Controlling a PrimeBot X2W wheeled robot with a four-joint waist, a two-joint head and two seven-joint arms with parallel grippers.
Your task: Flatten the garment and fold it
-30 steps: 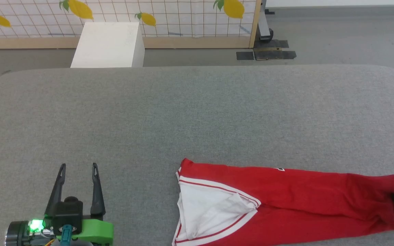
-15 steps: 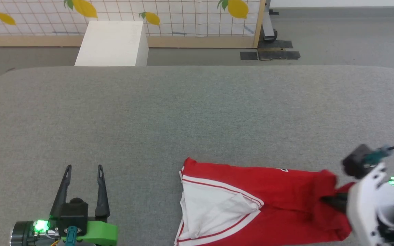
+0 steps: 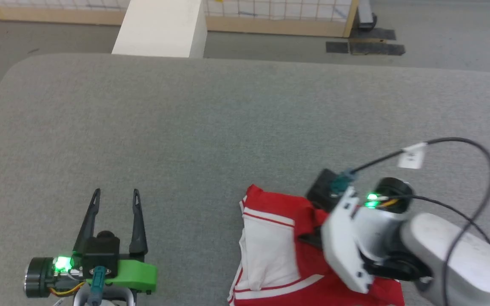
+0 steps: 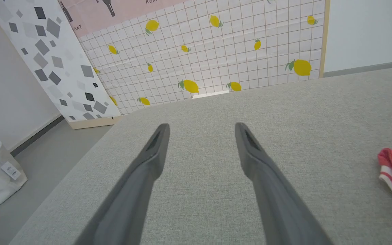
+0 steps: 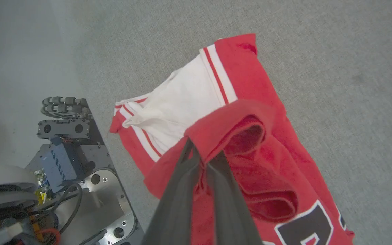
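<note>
The garment (image 3: 266, 250), a red shirt with a white sleeve and red-and-white striped trim, lies bunched at the near edge of the grey tabletop (image 3: 228, 127), right of the middle in the head view. The right arm's white wrist (image 3: 351, 242) sits over the garment's right part and hides it. The left claw (image 3: 116, 192) is at the near left, well apart from the garment, its two dark fingers spread wide with nothing between them. A white box (image 3: 160, 25) stands beyond the far edge.

In the left wrist view the open fingers point across bare tabletop towards a lemon-patterned panel (image 4: 216, 51). A corner of the garment shows at the right edge.

In the right wrist view the right claw (image 5: 202, 153) is closed tight, pinching a fold of the garment's red cloth. The white sleeve lies beyond the pinched fold. Black-and-white lettering (image 5: 305, 224) shows nearer the camera, and the robot's base (image 5: 73, 163) is at the lower left.
</note>
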